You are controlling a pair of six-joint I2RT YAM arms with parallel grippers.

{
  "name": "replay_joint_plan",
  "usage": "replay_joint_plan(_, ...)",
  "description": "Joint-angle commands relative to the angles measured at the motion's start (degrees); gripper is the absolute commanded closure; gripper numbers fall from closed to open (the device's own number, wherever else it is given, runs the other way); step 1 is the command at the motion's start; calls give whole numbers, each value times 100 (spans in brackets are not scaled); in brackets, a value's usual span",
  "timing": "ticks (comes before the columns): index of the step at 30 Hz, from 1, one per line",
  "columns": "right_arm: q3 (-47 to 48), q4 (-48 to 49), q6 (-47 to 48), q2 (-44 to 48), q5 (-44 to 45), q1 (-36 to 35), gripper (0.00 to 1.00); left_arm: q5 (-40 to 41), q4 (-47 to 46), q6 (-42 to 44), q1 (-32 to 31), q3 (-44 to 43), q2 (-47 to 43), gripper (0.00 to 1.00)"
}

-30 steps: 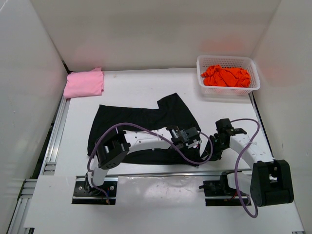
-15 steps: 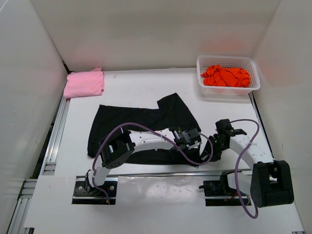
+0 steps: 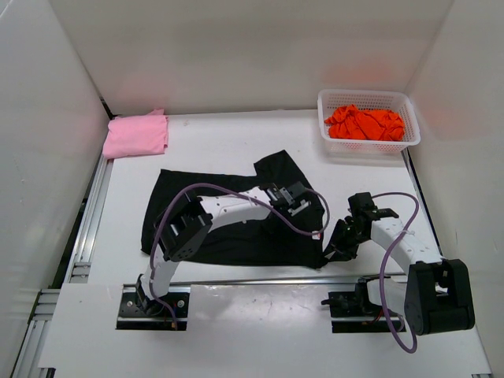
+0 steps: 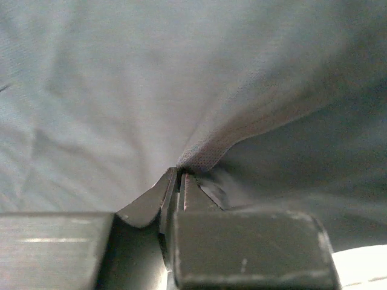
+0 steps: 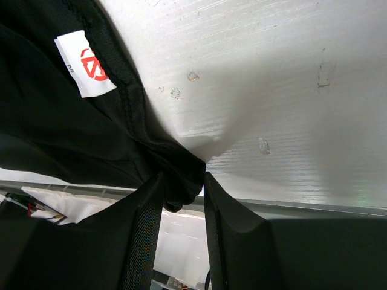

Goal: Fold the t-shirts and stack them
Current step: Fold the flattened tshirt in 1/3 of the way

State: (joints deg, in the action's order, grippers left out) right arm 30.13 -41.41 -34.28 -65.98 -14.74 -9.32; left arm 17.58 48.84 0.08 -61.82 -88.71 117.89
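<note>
Shirts look about a third done, as I judge it. The pink shirt (image 3: 136, 135) lies folded well off to the far left of the left pincer (image 3: 302, 205). The black shirt (image 3: 236, 244) is spread under both pincers and only partly folded. The orange shirt (image 3: 365, 123) sits crumpled in the basket (image 3: 362, 94), well beyond the right pincer (image 3: 335, 246). No stack exists yet. The left pincer is closed tight on a small tent of black cloth. The right pincer, part open, is around a bunched black edge just to the near right of it. The left arm (image 3: 236, 209) and its cable (image 3: 228, 187) lie across the black shirt and may hamper a fold. A sleeve flap just beyond the left pincer sits rumpled.
</note>
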Motion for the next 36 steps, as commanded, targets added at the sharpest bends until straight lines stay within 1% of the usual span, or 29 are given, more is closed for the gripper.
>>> replay_joint_plan(1, 36, 36, 97, 41, 6, 27, 63, -79, -94, -8, 336, -234, -380, 85)
replay_joint_plan(4, 37, 36, 97, -12, 6, 27, 63, -150, -94, -8, 425, -287, -249, 77)
replay_joint_plan(5, 37, 36, 97, -64, 6, 27, 63, -202, -94, -8, 478, -288, -249, 77)
replay_joint_plan(8, 37, 36, 150, -65, 6, 27, 63, -203, -94, -8, 478, -226, -249, 59)
replay_joint_plan(9, 37, -25, 202, -65, 67, 27, 63, -203, -94, -8, 478, -174, -188, 49)
replay_joint_plan(11, 98, -77, 255, -65, 199, 27, 63, -203, -42, -8, 478, -173, -187, 35)
replay_joint_plan(12, 168, -139, 255, -65, 252, 27, 63, -203, -41, -8, 478, -173, -187, 30)
replay_joint_plan(17, 545, -219, 317, 277, 428, 27, 63, 34, -41, -8, 583, -296, -73, 26)
replay_joint_plan(21, 845, -280, 317, 515, 499, 27, 63, 96, -41, -8, 698, -410, 50, 26)
replay_joint_plan(22, 898, -280, 317, 515, 403, 27, 66, 96, -41, -8, 750, -480, 50, 25)
replay_joint_plan(24, 959, -166, 370, 463, 253, -113, 68, 96, -41, -8, 751, -533, 111, 25)
replay_joint_plan(25, 960, -27, 370, 463, 87, -166, 72, 148, -41, -8, 751, -534, 112, 23)
replay_joint_plan(27, 1082, 141, 370, 217, -46, -403, 76, 149, -41, -8, 751, -595, 234, 23)
replay_joint_plan(28, 1083, 281, 300, 130, -46, -499, 84, 149, -41, -8, 751, -595, 235, 23)
replay_joint_plan(30, 1240, 422, 229, -151, -186, -789, 90, 149, -41, -8, 751, -595, 296, 23)
replay_joint_plan(31, 1241, 554, 159, -335, -187, -956, 96, 149, -41, -8, 751, -595, 349, 22)
replay_joint_plan(33, 1381, 695, 80, -538, -187, -1106, 100, 219, -41, -8, 751, -647, 419, 22)
replay_joint_plan(35, 1460, 879, 27, -863, -187, -1273, 100, 281, -41, -8, 812, -648, 472, 22)
replay_joint_plan(36, 1539, 932, -51, -986, -239, -1326, 100, 281, -41, -8, 812, -648, 472, 20)
